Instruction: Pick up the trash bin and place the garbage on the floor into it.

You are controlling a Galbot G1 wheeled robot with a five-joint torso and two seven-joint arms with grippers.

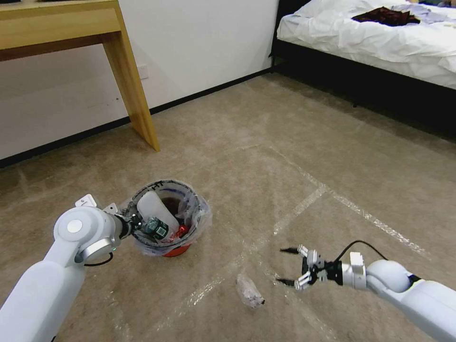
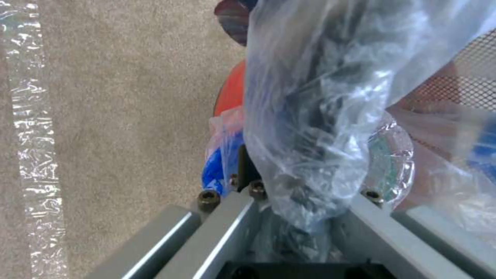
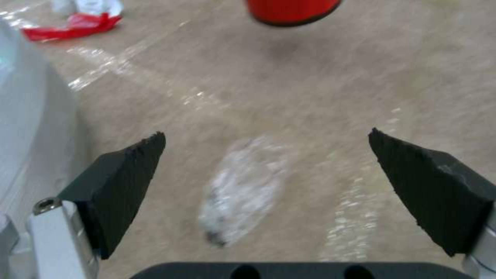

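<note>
left gripper (image 1: 134, 224): clamped on rim of trash bin (image 1: 167, 216), arm stretched forward | right gripper (image 1: 288, 265): jaws wide apart, low beside crumpled wrapper (image 1: 250, 290)

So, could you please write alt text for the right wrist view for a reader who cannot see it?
The right gripper hangs open above the carpeted floor, its black fingertips spread either side of a crumpled whitish piece of garbage. Beyond are the trash bin's red base and a red wrapper.

The beige short-pile carpet floor (image 1: 285, 142) is crossed by shiny clear tape lines (image 1: 304, 199). A crumpled whitish wrapper (image 1: 250, 290) lies on it. So does a red wrapper (image 3: 72, 26).
</note>
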